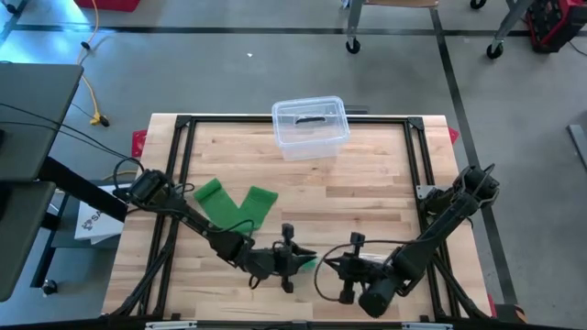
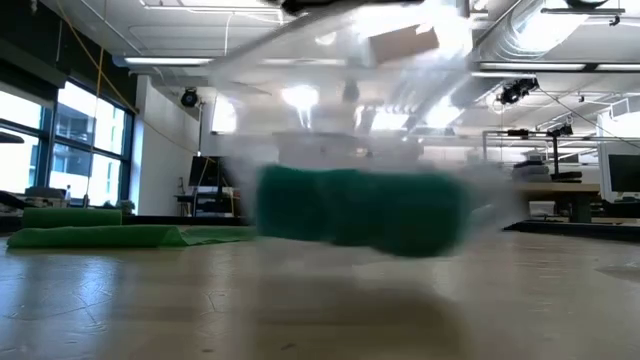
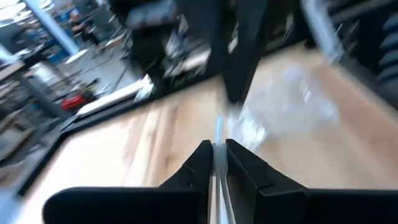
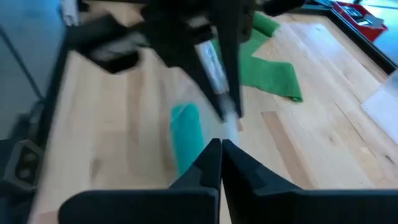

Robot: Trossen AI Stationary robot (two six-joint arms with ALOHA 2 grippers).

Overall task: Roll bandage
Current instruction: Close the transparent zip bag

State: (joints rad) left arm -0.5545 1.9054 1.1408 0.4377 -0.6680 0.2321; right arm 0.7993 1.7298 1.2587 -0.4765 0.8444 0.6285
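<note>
High view: green bandage (image 1: 236, 203) lies in a flat V on the surface (image 1: 367, 202), a separate teal roll by the left tool (image 1: 295, 263), which pinches clear wrap; right tool (image 1: 332, 266) pressed together.

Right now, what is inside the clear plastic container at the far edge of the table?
Through the clear plastic container one small dark object shows inside; I cannot tell what it is. No green bandage lies in it.
</note>
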